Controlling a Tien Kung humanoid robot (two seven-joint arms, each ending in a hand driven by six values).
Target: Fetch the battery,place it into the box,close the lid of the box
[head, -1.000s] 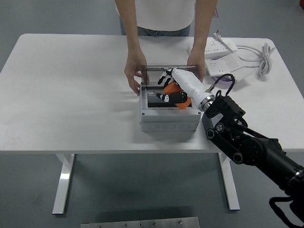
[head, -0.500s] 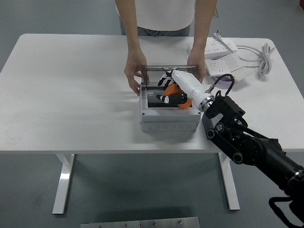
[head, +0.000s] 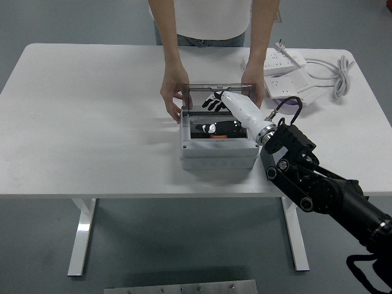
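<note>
Right arm reaches in from lower right — right hand [head: 215, 103] raised, fingers spread, empty.

The box [head: 218, 156] looks like matt grey plastic, its lid [head: 217, 97] clear and glossy; the table [head: 92, 122] is smooth matt white

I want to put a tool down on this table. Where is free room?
The left part of the table is bare up to the box. The near strip is narrow. It is crowded around the box, with the person's hands and the right hand, and by the power strips.
</note>
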